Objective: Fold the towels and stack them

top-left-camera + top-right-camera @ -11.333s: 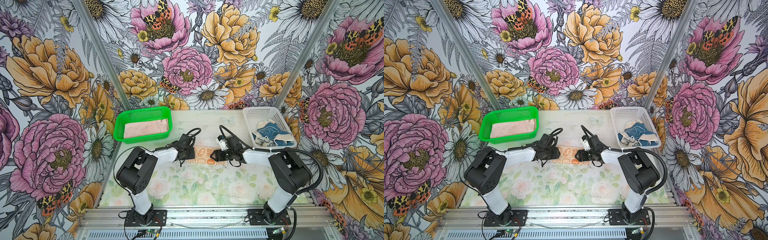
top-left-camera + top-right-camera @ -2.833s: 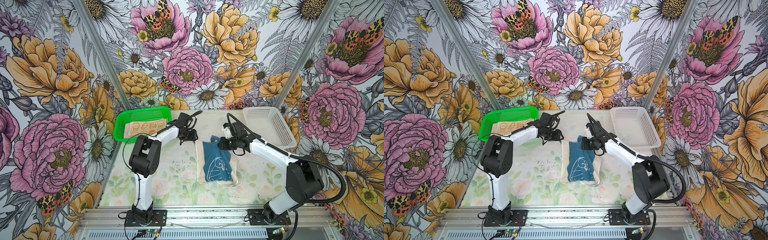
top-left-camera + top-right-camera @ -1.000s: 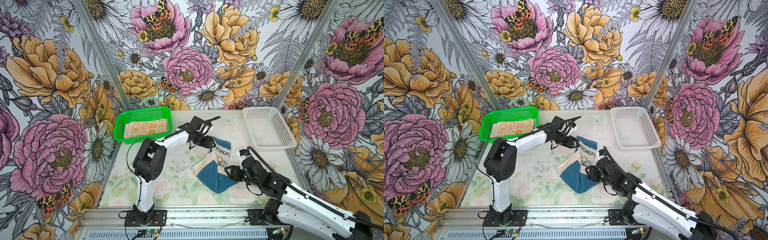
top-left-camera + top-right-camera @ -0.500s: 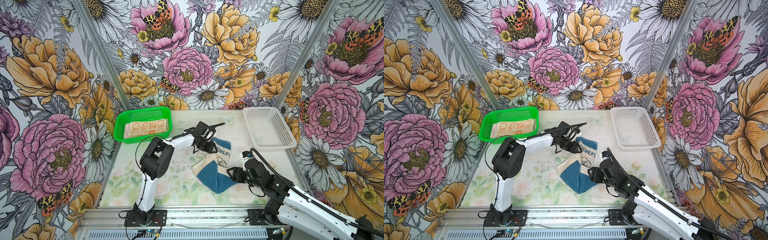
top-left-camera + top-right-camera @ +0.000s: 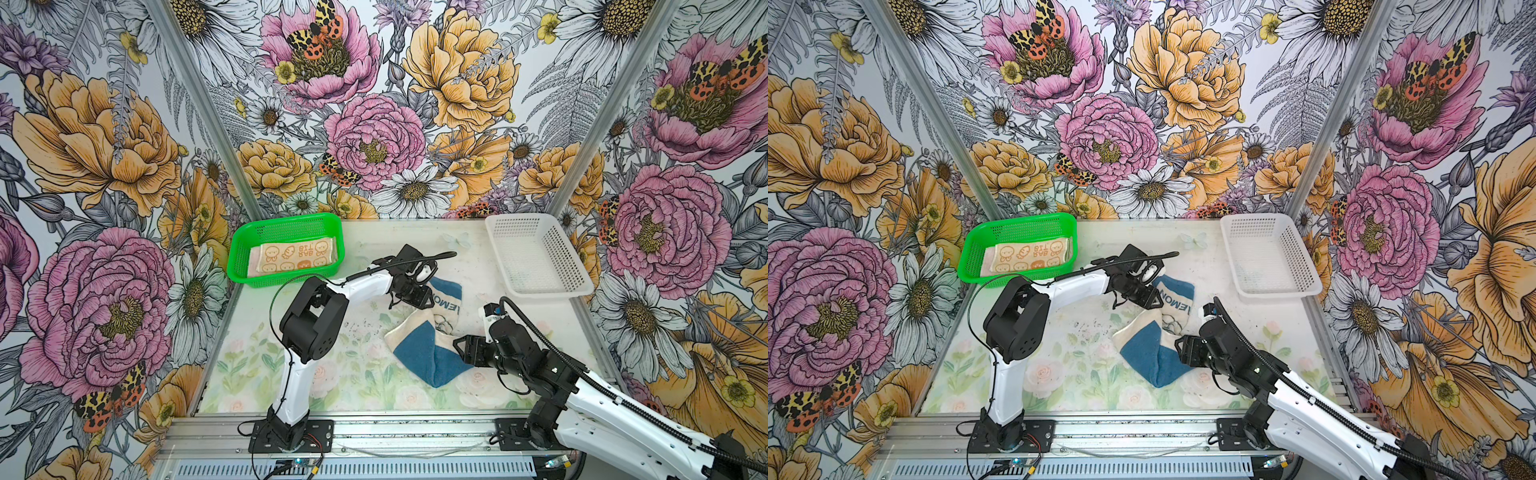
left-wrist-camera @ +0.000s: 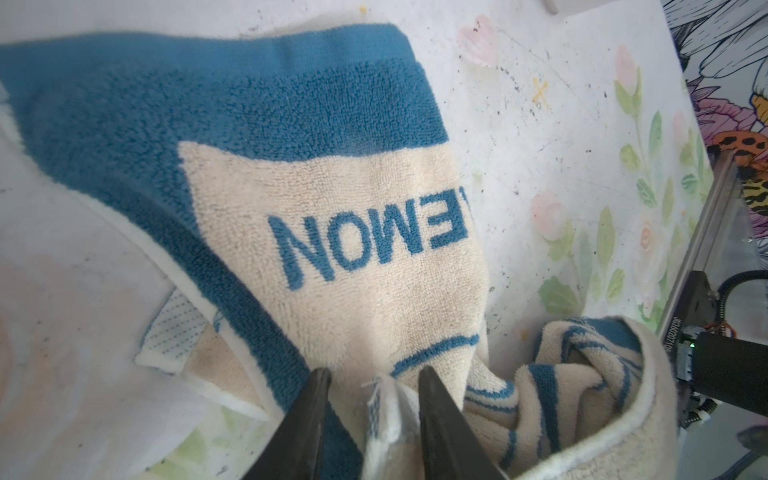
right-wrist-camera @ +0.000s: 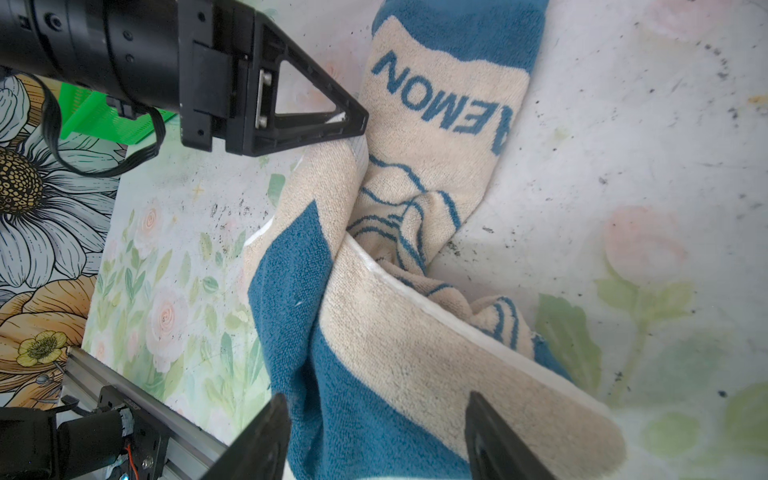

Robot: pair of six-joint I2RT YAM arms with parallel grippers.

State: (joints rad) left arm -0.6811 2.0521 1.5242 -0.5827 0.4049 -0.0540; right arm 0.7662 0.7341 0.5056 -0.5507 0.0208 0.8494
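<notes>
Cream-bordered blue terry towel crumpled on floral-print table, right of centre. Left gripper has narrowed round far white hem, clamp unclear. Right gripper spread wide over near end, grasping nothing. Spreading flat likely next; fold not started.

I worked in a robot test cell, a lab rig rather than a home. Flower-printed walls closed in three sides around my fingers, held by bare aluminium posts. Beneath my fingers lay a scuffed, flower-printed table. Behind them my arms were bolted through black base plates to an aluminium rail, trailing black cables. Ahead of my fingers stood a green basket and a white basket.
</notes>
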